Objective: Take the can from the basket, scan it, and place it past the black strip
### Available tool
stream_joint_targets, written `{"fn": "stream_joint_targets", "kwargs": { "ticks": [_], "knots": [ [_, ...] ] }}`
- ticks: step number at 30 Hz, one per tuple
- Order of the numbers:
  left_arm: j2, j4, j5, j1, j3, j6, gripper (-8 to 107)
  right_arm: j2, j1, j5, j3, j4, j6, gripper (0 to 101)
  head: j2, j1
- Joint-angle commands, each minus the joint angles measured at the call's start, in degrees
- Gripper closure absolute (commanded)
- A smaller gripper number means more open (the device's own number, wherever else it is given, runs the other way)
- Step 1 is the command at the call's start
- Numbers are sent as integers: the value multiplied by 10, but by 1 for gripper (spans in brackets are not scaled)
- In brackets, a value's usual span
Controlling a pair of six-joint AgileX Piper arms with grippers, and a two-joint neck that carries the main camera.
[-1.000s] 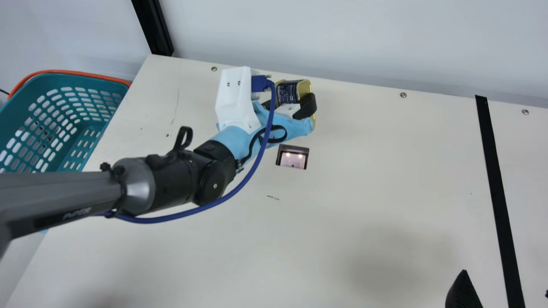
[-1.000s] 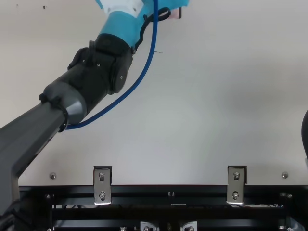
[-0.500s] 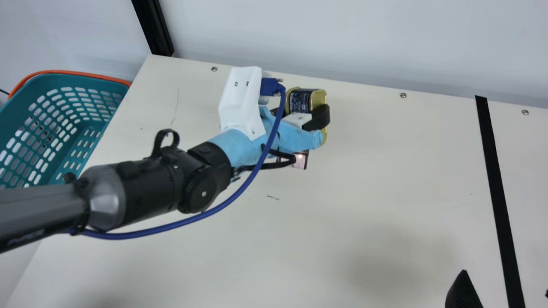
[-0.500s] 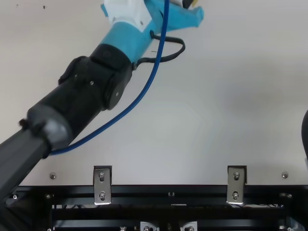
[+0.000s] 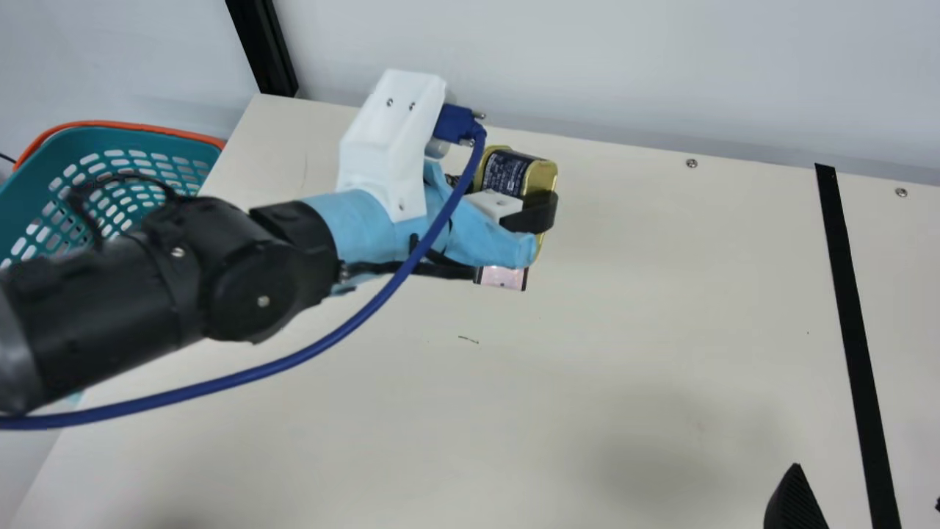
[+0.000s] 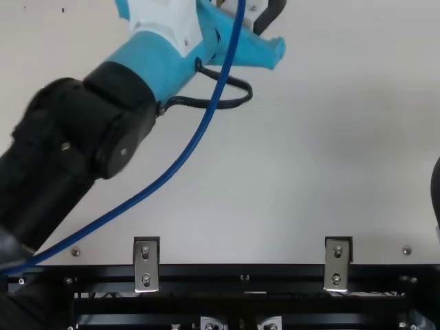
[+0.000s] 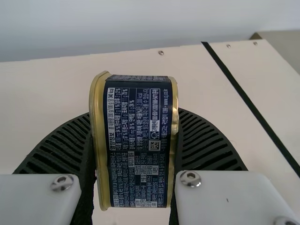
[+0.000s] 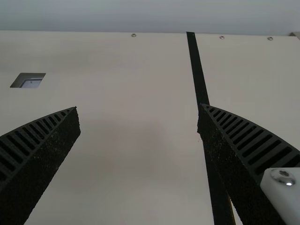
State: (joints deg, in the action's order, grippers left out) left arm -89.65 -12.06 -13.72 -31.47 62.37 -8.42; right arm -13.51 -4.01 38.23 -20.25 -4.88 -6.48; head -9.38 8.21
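The gold-rimmed can (image 5: pixel 507 173) with a dark label is held tilted above the table's far part by my left gripper (image 5: pixel 507 192). In the left wrist view the can (image 7: pixel 138 145) fills the gap of the left gripper (image 7: pixel 134 112), a ribbed finger pressing each side. Just below the can in the main view, the lit scanner window (image 5: pixel 502 278) is partly covered by the blue-wrapped wrist. My right gripper (image 5: pixel 867 485) stands open around the near stretch of the black strip (image 5: pixel 852 316); in the right wrist view nothing is between the fingers of the right gripper (image 8: pixel 138 107).
The teal basket (image 5: pixel 187 143), nested in an orange one (image 5: pixel 110 123), stands off the table's left edge. A wall (image 5: pixel 587 73) runs behind the table. My left arm (image 5: pixel 242 272) and its blue cable (image 5: pixel 316 349) cross the left side.
My left gripper, holding the can, has shifted a little right and nearer to the scanner window, then tilted. The left forearm now looms larger, swung left. The right gripper has kept still.
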Motion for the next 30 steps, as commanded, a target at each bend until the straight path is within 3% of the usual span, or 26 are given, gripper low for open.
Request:
{"fn": "stream_joint_targets", "kwargs": {
  "ticks": [1, 8, 15, 23, 30],
  "knots": [
    [1, -1, -111, 3, 23, 27, 89, 0, 0, 0, 0, 0, 0, 0, 0, 2],
    [-13, 23, -249, 6, 81, 80, 89, 0, 0, 0, 0, 0, 0, 0, 0, 2],
    [-37, 48, -343, -19, 121, 126, 89, 0, 0, 0, 0, 0, 0, 0, 0, 2],
    [-61, 60, -399, -55, 136, 198, 89, 0, 0, 0, 0, 0, 0, 0, 0, 2],
    [-79, 26, -401, -76, 127, 301, 89, 0, 0, 0, 0, 0, 0, 0, 0, 2]
  ]
}}
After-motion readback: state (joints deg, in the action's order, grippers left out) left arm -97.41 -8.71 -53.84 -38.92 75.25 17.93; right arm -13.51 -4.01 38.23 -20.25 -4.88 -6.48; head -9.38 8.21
